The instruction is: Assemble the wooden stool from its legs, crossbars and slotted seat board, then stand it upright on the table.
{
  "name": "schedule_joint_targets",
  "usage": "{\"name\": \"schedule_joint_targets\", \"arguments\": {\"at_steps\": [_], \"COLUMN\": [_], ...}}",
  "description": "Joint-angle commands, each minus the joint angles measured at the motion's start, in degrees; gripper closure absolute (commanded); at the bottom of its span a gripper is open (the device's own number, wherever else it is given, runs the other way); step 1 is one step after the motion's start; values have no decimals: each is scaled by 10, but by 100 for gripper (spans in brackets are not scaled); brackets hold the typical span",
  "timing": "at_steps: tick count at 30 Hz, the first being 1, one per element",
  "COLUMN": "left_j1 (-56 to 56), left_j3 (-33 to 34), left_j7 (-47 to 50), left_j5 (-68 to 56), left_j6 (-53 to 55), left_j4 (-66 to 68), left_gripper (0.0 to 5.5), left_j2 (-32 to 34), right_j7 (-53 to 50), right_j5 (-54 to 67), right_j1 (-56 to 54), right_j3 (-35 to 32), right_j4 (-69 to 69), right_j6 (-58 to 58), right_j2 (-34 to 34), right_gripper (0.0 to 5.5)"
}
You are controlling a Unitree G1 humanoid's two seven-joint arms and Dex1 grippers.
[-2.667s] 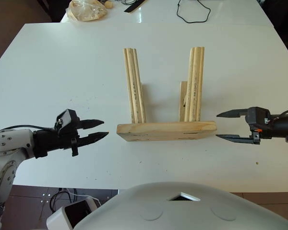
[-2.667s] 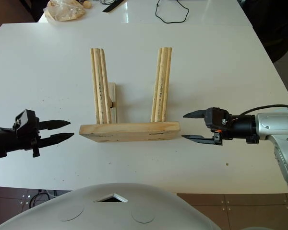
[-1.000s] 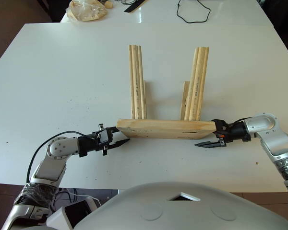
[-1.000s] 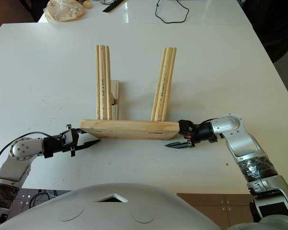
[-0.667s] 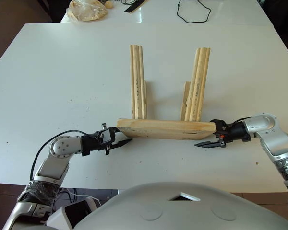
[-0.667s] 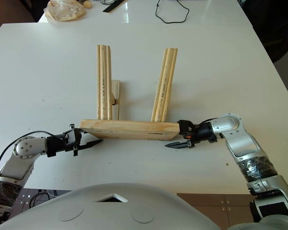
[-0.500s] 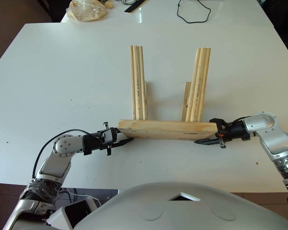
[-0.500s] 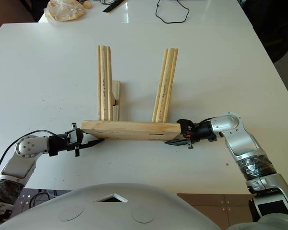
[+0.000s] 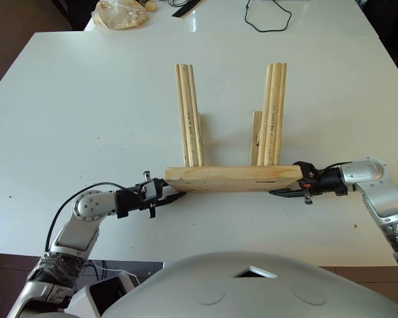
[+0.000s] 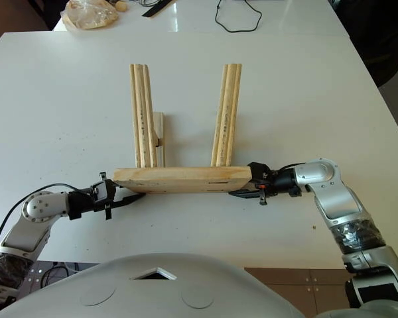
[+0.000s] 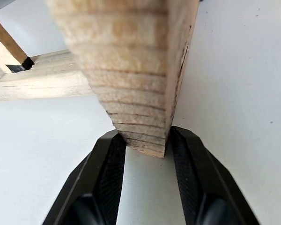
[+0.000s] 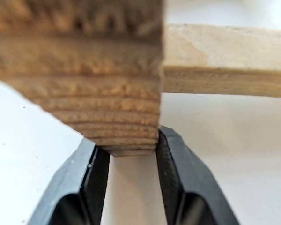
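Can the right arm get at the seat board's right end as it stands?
Probably yes: the right tool sits at the seat board's right end, a finger on each face, nothing in between.

Pale raw wood board (image 9: 232, 178), unvarnished and matt; end grain rough-sawn, growth rings clear in the wrist views. Same light wood on the legs (image 9: 188, 116), smoother, grooved lengthwise, a few dark specks. Plain matt wood crossbar (image 9: 255, 139). White table (image 9: 86, 112), smooth with a faint sheen. Black plastic left gripper (image 11: 145, 143) and right gripper (image 12: 129, 150), semi-matt; pads (image 11: 111, 180) finely ribbed, rubbery look. Far bag (image 9: 121, 13) is crinkled clear plastic, glossy.
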Motion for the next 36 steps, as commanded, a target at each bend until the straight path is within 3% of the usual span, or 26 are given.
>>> {"name": "schedule_joint_targets", "arguments": {"at_steps": [1,8,16,18,24,31,36], "left_j1": [48,150,170,177,182,108,112], "left_j3": [27,126,275,318,460,516,558], "left_j7": [13,-1,39,52,40,79,69], "left_j5": [-22,-164,-435,-519,-736,-950,-1016], "left_j6": [36,186,393,427,516,570,630], "left_j4": [-90,-306,-454,-476,-475,-417,-392], "left_gripper": [403,403,403,403,403,403,403], "left_j2": [21,88,165,188,268,356,381], "right_j7": [-11,-16,-95,-141,-240,-258,-227], "right_j5": [76,273,609,740,966,1001,1002], "right_j1": [74,130,140,154,245,304,345], "right_j3": [-70,-197,-341,-367,-427,-464,-517], "right_j4": [-119,-308,-358,-347,-382,-422,-429], "right_j6": [88,301,511,530,513,506,522], "right_j2": [-42,-106,-155,-183,-231,-235,-245], "right_gripper": [410,410,410,410,410,410,410]}}
